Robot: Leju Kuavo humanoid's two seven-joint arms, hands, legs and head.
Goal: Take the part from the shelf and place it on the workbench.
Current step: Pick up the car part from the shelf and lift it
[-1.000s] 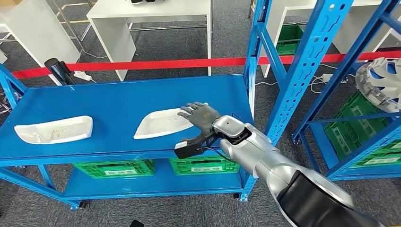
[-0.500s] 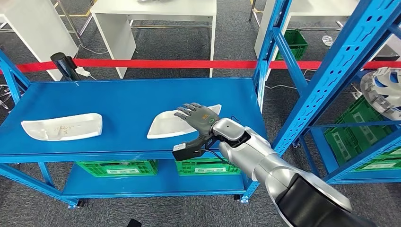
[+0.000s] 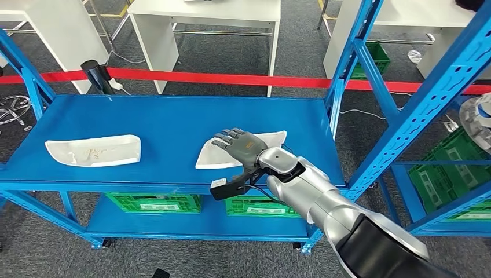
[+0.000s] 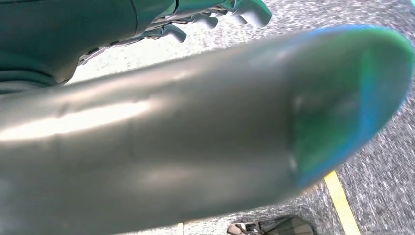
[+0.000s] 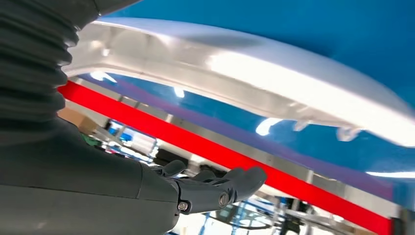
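- Your right hand [image 3: 240, 146] hangs over the blue metal shelf [image 3: 168, 124], its fingers spread flat above the near end of a white, curved plastic part [image 3: 263, 143]; it holds nothing.
- From the right wrist camera that same white part [image 5: 274, 83] sits just beside the fingers [image 5: 235, 182] — apart from them, as far as you can tell.
- The part lies on the shelf's top deck, towards the right-hand post, not yet lifted.
- A second white curved part [image 3: 95, 150] lies on the same deck, well apart, near the left end.
- Your left hand [image 4: 215, 14] shows as a few curled fingertips behind a blurred grey shape; you cannot tell from this whether it is holding anything.
- A red barrier tape [image 3: 231, 79] runs behind the shelf, with white tables [image 3: 202, 17] beyond it — and green plastic crates [image 3: 153, 202] sit on the lower deck.
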